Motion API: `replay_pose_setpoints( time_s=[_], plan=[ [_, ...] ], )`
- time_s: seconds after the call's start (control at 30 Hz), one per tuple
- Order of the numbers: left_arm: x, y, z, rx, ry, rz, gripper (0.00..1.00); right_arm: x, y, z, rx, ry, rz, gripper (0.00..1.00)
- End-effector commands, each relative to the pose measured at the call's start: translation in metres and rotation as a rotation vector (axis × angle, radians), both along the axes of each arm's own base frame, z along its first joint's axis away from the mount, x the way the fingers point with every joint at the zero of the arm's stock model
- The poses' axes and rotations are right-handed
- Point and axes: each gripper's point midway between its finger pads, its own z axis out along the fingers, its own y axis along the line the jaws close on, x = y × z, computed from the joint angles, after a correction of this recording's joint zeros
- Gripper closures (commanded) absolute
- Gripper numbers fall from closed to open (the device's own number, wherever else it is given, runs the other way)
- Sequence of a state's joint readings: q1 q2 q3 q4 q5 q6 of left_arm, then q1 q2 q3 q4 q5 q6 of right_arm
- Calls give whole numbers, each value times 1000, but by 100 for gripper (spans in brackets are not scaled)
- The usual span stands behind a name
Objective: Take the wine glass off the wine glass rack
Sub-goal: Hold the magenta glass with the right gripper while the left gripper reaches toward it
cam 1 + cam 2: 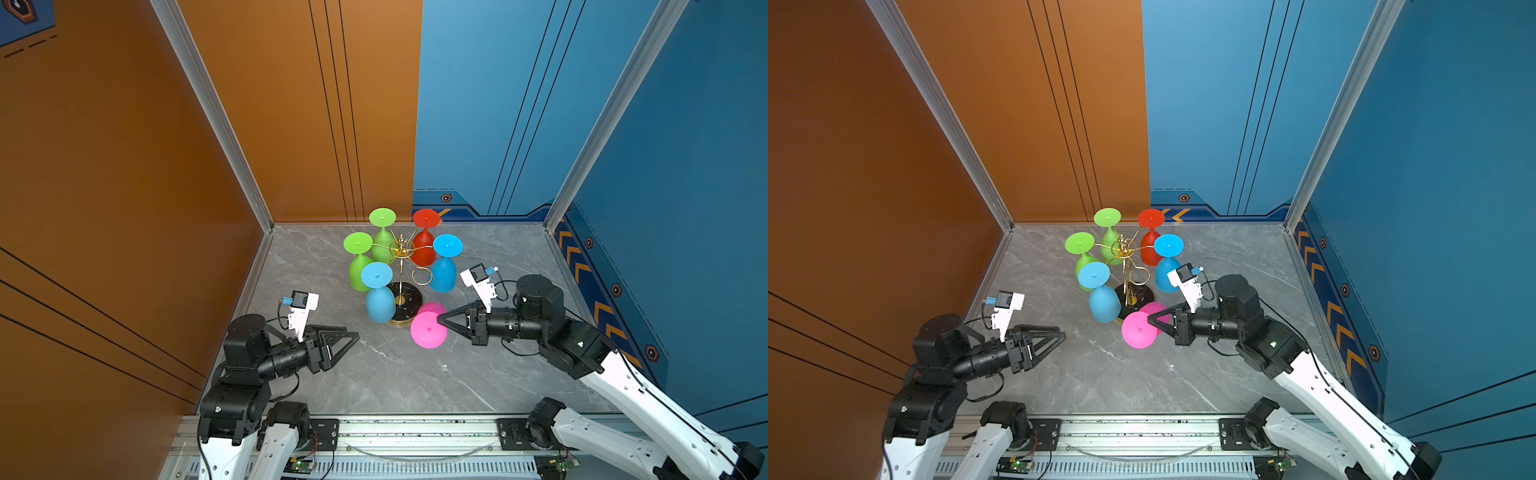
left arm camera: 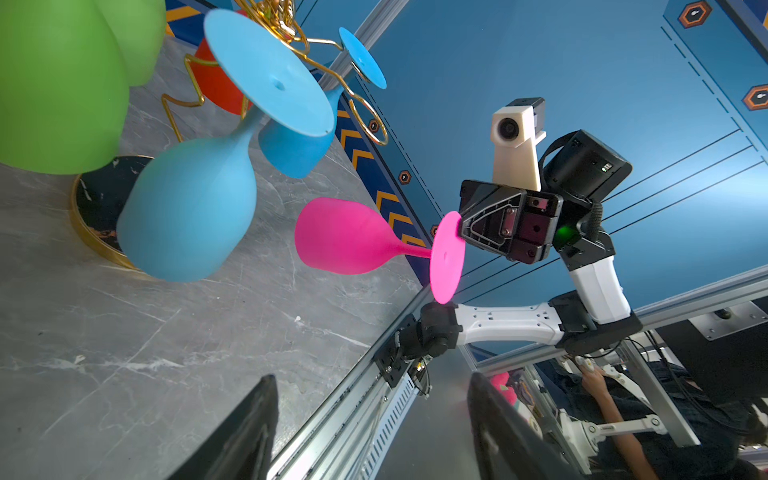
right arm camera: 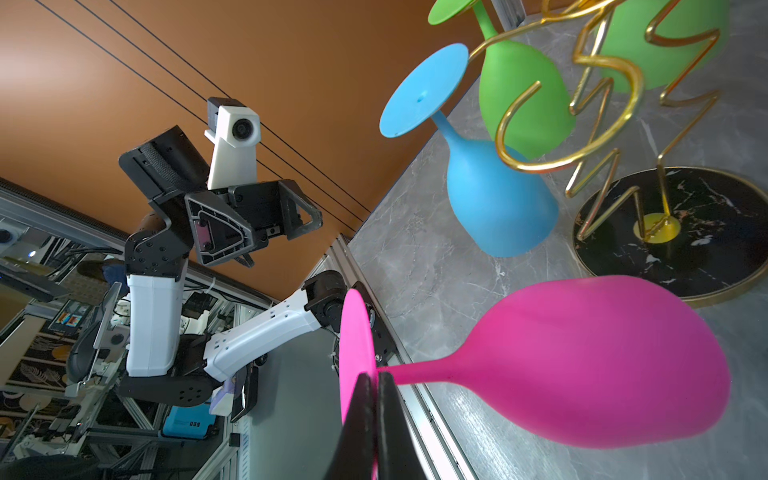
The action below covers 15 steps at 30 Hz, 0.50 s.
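Right end effector (image 1: 439,319): jaws pressed together on the rim of the round foot of the pink wine glass (image 1: 428,330), reaching in from the glass's 3 o'clock in both top views. In the right wrist view the black fingers (image 3: 362,415) meet over the edge of the foot disc, and the stem runs away from them to the bowl.

Pink wine glass: off the wine glass rack (image 1: 401,248) and tilted, foot toward the front of the desk (image 1: 374,374), bowl toward the rack's base (image 1: 412,297). Position: 5 o'clock of the base, bowl just beside its gold rim. Contact between bowl and desk: cannot tell.

Left end effector (image 1: 354,337): jaws apart, nothing between them, pointing toward 3 o'clock. Position: 8 o'clock of the base, apart from every glass.

Wine glass rack: gold wire, central pole, curled arms at the top, round black marbled base. It stands upright toward the desk's 12 o'clock side. Glasses hanging bowl-down by the foot, read around the hub:
- green glass (image 1: 382,237) at 11 o'clock
- second green glass (image 1: 359,262) at 9 o'clock
- red glass (image 1: 424,239) at 1 o'clock
- blue glass (image 1: 444,264) at 3 o'clock
- second blue glass (image 1: 379,297) at 7 o'clock

Loop arm (image 3: 540,167) at 5 o'clock: bare.

Desk: grey marble pattern.

Surround: orange wall (image 1: 124,166) from 9 to 12 o'clock, blue wall (image 1: 685,166) from 12 to 3 o'clock, metal rail (image 1: 415,428) along 6 o'clock carrying both arm mounts.
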State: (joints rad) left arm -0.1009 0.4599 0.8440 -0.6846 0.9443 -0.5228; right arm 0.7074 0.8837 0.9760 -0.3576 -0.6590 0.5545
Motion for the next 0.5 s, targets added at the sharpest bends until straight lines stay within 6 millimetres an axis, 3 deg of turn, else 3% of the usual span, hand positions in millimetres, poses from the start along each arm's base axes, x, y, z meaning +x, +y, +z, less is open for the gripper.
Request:
replay_pose_setpoints(
  time_s=[0.0,0.27,0.47],
  plan=[
    [9,-8,-4,1,-15,0,32,-6,8,11,38,-47,42,100],
    [5,-66,-11,44,-114,-164,38,-4,10,6,16,-45,37,100],
    [-5,-104,-8,40,-161,-294,50,-8,9,4,8,-49,49,100]
  ],
)
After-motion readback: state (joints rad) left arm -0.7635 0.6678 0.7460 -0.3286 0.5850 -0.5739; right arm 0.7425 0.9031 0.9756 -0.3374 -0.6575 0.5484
